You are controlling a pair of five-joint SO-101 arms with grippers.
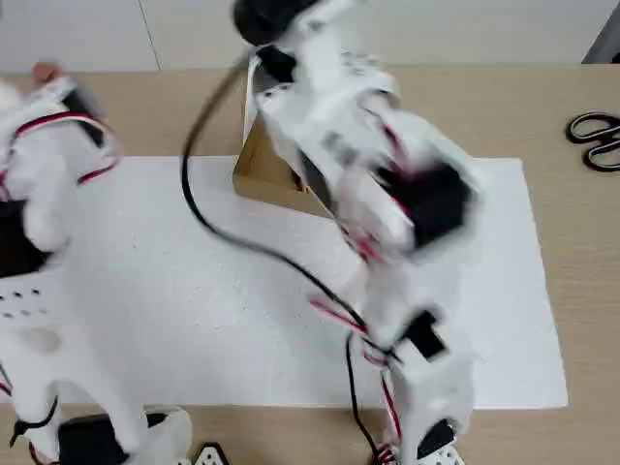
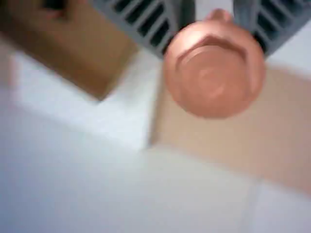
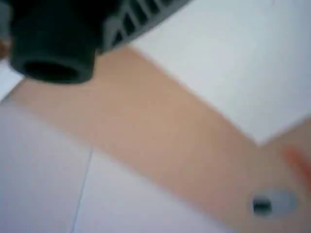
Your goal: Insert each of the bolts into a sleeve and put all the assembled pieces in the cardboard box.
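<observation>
Bolt [image 2: 214, 73], copper, 1: pinched end-on in my left pincer [image 2: 209, 26]. Sleeve [image 3: 53, 46], black, 1: pinched in my right pincer [image 3: 77, 17], near the cardboard box [image 1: 260, 167] at the white mat's [image 1: 145, 271] far edge. Advice, my judgement: line up both axes, then push slowly.

Copper-coloured bolt [image 2: 214, 73] and black hollow sleeve [image 3: 53, 48], each held aloft; brown cardboard box [image 1: 263, 167] on the table [image 1: 504, 107].

No text, label, number or sign can be read — on any surface, as far as can be told.
</observation>
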